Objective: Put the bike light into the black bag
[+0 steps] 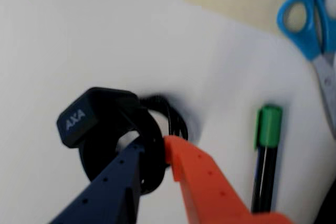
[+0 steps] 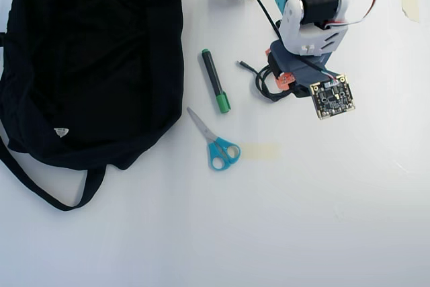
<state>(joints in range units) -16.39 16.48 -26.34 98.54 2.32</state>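
Matte blocky bike light (image 1: 79,120) with rubbery round loop, at 10 o'clock of gripper (image 1: 153,150); fingers clamped on its loop; soft fabric black bag (image 2: 87,58) well apart

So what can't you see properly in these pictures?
- Bike light: in the overhead view the arm hides it; only a bit of its body peeks out.
- Gripper: the overhead view doesn't settle whether its jaws are squeezing the strap.
- Scissors: cut off by the wrist view's right edge, blurry.
- Black bag: its opening doesn't show from overhead.
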